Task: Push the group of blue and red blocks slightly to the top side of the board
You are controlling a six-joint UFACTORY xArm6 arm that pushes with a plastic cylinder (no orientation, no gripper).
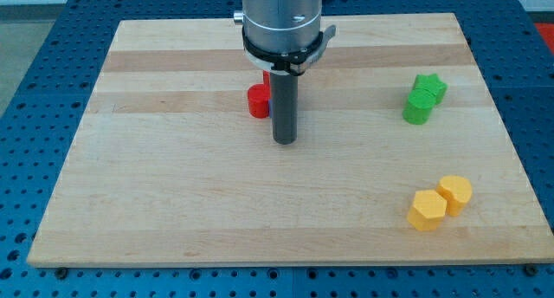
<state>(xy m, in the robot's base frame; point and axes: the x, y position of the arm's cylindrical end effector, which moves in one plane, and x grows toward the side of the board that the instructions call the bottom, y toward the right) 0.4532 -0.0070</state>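
Observation:
A red block lies a little above the board's middle, round-looking, with a second red piece just above it. A sliver of a blue block shows between the red block and the rod; most of it is hidden behind the rod. My tip rests on the board just below and right of this group, with the rod standing in front of it. The arm's metal collar covers the area above the blocks.
Two green blocks, one star-shaped, sit together at the view's right. Two yellow blocks sit together at the lower right. The wooden board lies on a blue perforated table.

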